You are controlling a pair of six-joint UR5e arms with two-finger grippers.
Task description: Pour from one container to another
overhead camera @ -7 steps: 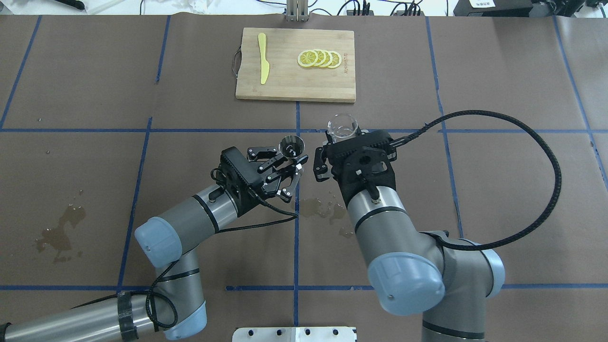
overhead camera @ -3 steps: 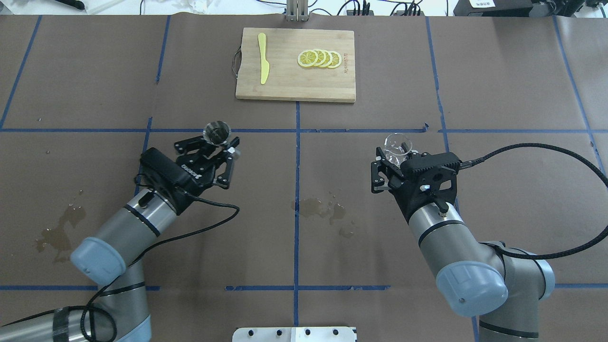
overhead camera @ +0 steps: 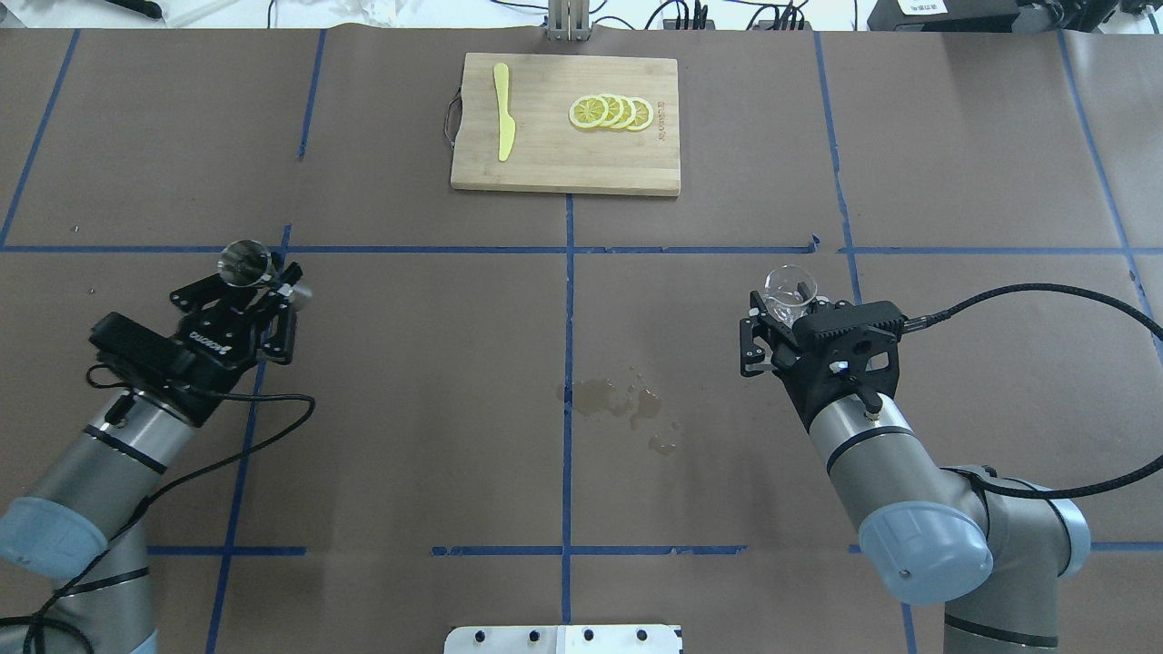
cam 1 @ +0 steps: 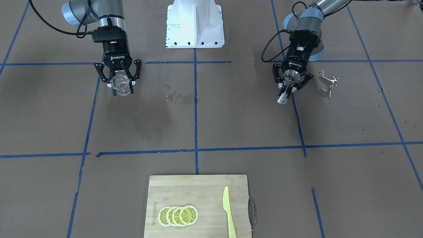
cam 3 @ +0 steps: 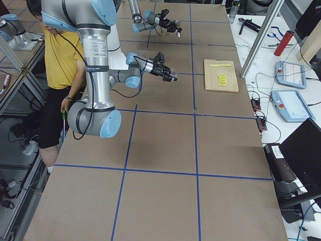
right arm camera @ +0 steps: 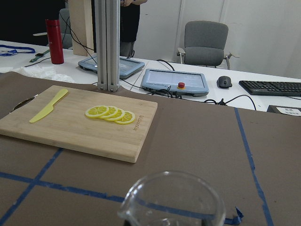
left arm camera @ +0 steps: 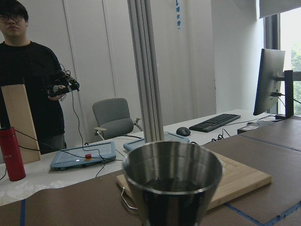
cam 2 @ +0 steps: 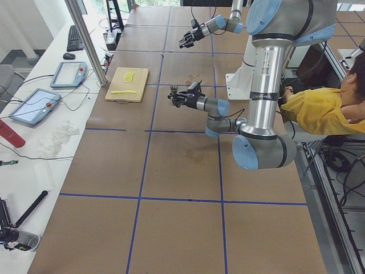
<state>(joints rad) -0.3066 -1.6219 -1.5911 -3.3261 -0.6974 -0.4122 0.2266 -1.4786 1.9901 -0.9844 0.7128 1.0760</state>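
Note:
The clear glass cup with a pouring spout stands upright in my right gripper, which is shut on it right of centre. In the front-facing view the cup and right gripper are at upper left. The steel jigger is held upright in my left gripper, shut on its waist, far out to the left. There, the jigger and left gripper show at upper right. The jigger's open cone shows low in the middle of the left wrist view. The cup's rim shows low in the right wrist view.
A wooden cutting board with lemon slices and a yellow knife lies at the far middle. Spilled liquid marks the table centre, and another puddle lies by the left arm. A person in yellow sits behind the robot.
Both arms have swung apart from the table's centre. The left carried the jigger far left; the right carried the glass cup right and back toward the robot.

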